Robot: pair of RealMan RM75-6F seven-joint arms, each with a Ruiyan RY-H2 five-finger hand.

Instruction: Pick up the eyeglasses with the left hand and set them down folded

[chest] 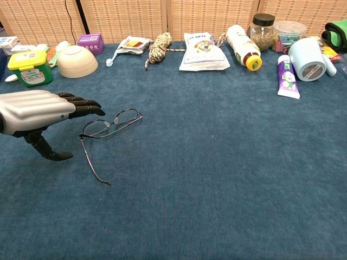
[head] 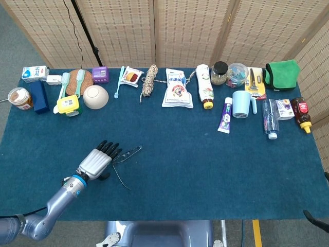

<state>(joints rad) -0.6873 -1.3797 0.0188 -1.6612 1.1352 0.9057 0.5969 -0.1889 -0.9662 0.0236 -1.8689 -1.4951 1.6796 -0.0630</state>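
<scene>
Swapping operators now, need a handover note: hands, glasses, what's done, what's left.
Left hand: open, holding nothing, fingers stretched toward the glasses, just short of the frame in the chest view.
Right hand: only fingertips in view, at the right edge of the head view.
Glasses: flat on the blue table, near the left front. One arm is swung out, so they are not folded.
Done: nothing visible, glasses not picked up.
Left: grasp the glasses with the left hand, lift, set them down folded.

Matt, napped blue cloth covers the table point(chest: 227, 179); thin dark metal wire frames the eyeglasses point(chest: 108, 125), lenses clear and glossy. The left hand point(chest: 38, 111) shows a smooth silvery shell, with black plastic-looking fingers point(chest: 87, 108).
</scene>
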